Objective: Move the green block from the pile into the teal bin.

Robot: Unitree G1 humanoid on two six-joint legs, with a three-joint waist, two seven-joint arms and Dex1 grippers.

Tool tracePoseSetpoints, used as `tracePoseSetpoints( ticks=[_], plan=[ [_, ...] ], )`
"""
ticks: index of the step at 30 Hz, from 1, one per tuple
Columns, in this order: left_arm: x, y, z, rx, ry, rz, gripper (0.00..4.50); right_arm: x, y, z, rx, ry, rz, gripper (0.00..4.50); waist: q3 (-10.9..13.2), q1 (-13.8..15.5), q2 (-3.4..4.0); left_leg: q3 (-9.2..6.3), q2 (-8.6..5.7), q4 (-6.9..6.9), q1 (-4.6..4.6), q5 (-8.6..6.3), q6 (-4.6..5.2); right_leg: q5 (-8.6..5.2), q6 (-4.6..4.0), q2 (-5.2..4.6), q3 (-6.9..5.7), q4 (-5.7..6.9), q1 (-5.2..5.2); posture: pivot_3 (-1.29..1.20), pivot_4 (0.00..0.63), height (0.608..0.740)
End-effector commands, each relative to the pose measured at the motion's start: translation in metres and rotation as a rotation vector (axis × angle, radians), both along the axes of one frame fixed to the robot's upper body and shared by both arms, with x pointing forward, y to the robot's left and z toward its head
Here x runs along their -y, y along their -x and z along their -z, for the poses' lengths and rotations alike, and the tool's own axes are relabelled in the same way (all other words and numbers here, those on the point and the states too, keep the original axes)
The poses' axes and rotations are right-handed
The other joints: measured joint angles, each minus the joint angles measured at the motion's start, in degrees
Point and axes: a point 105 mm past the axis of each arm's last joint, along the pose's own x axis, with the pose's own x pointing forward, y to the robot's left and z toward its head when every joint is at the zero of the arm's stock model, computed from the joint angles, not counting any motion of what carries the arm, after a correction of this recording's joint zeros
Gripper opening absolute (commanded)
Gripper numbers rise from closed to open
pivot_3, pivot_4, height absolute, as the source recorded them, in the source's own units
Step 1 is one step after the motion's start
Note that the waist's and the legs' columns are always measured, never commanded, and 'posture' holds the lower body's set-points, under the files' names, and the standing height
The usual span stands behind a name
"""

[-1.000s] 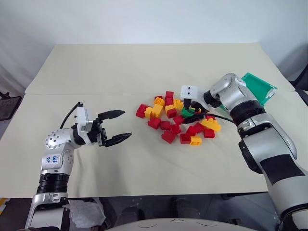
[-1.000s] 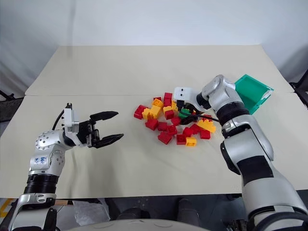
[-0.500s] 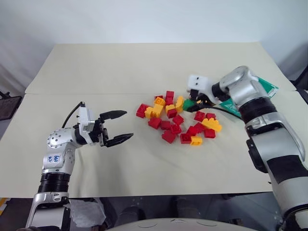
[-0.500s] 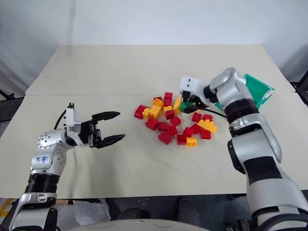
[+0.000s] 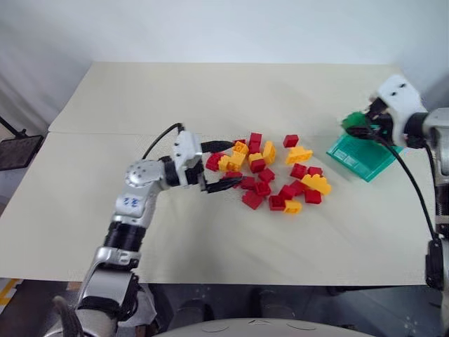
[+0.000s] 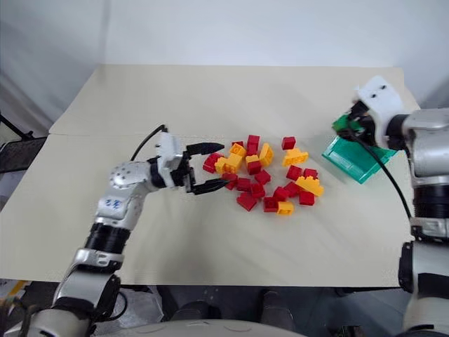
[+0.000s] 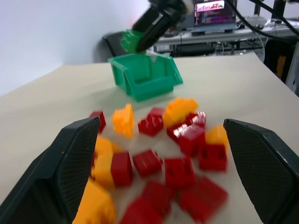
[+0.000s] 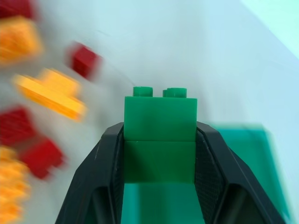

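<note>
Right wrist view: our right tool (image 8: 159, 154) grips the block (image 8: 160, 135) above the bin (image 5: 361, 153); releasing early risks missing.

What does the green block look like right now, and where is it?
The green block is a small, shiny plastic toy brick with round studs on its upper end. It looks like two short bricks stacked, with a thin seam across the middle. It stands upright, pinched on both sides by the two black fingers of the right gripper. It is lifted off the table, away from the pile, by the near edge of the teal bin. It has not been dropped in yet.
</note>
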Motion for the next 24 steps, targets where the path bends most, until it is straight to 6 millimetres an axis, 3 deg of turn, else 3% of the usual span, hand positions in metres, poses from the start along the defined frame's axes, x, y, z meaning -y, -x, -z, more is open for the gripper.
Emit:
tracePoseSetpoints(
  ticks=[1, 3, 6, 7, 14, 17, 22, 24],
  plan=[
    [0.021, -0.012, -0.010, 0.028, -0.007, -0.018, 4.50, 0.018, -0.006, -0.004, 0.080, 0.000, 0.111, 1.57, 0.00, -0.38, 0.00, 0.08, 0.02, -0.02, 0.03, 0.00, 0.00, 0.00, 0.00, 0.00, 0.00, 0.00, 0.00, 0.00, 0.150, 0.740],
    [0.034, -0.017, -0.016, 0.031, -0.001, -0.010, 4.50, 0.031, -0.015, 0.007, 0.092, -0.023, 0.191, 1.57, 0.01, -0.40, -0.02, 0.14, 0.02, -0.02, 0.04, 0.04, 0.04, 0.01, 0.01, 0.00, -0.02, 0.02, 0.02, 0.00, 0.150, 0.740],
    [0.042, -0.020, -0.017, 0.025, -0.003, 0.001, 4.50, 0.031, -0.024, 0.017, 0.092, -0.046, 0.196, 1.57, 0.01, -0.59, -0.02, 0.19, 0.02, -0.02, 0.05, 0.07, 0.07, 0.04, 0.03, -0.01, -0.01, -0.02, 0.04, 0.00, 0.150, 0.740],
    [0.042, -0.021, -0.017, 0.023, -0.006, 0.000, 4.50, 0.031, -0.025, 0.018, 0.090, -0.048, 0.191, 2.28, 0.02, -0.63, 0.00, 0.20, 0.03, -0.06, 0.07, 0.07, 0.06, 0.04, 0.03, -0.01, -0.01, -0.02, 0.04, 0.00, 0.150, 0.740],
    [0.042, -0.023, -0.016, 0.009, -0.009, -0.005, 4.50, 0.033, -0.035, 0.016, 0.115, -0.052, 0.200, 4.47, 0.04, -0.56, 0.05, 0.17, 0.04, -0.13, 0.01, 0.08, 0.06, 0.05, 0.05, 0.01, -0.03, -0.13, -0.01, 0.00, 0.150, 0.740],
    [0.037, -0.022, -0.020, -0.004, 0.008, -0.002, 4.50, 0.028, -0.033, 0.009, 0.129, -0.058, 0.152, 4.47, 0.04, -0.32, 0.05, 0.12, 0.04, -0.11, -0.01, 0.08, 0.06, 0.05, 0.05, 0.00, -0.05, -0.14, 0.02, 0.00, 0.150, 0.740],
    [0.009, -0.023, -0.027, -0.055, 0.079, -0.058, 4.50, -0.005, -0.010, 0.006, 0.081, -0.131, -0.120, 4.47, 0.04, -0.52, 0.05, 0.01, 0.07, -0.14, -0.03, 0.08, 0.06, 0.07, 0.09, 0.04, -0.06, -0.21, 0.02, 0.00, 0.150, 0.740],
    [-0.020, -0.021, -0.022, -0.081, 0.051, -0.118, 4.50, -0.011, 0.011, 0.021, 0.003, -0.100, -0.245, 4.47, 0.04, -0.38, 0.05, 0.01, 0.08, -0.14, -0.03, 0.08, 0.07, 0.07, 0.09, 0.07, -0.06, -0.24, 0.02, 0.00, 0.150, 0.740]
  ],
)
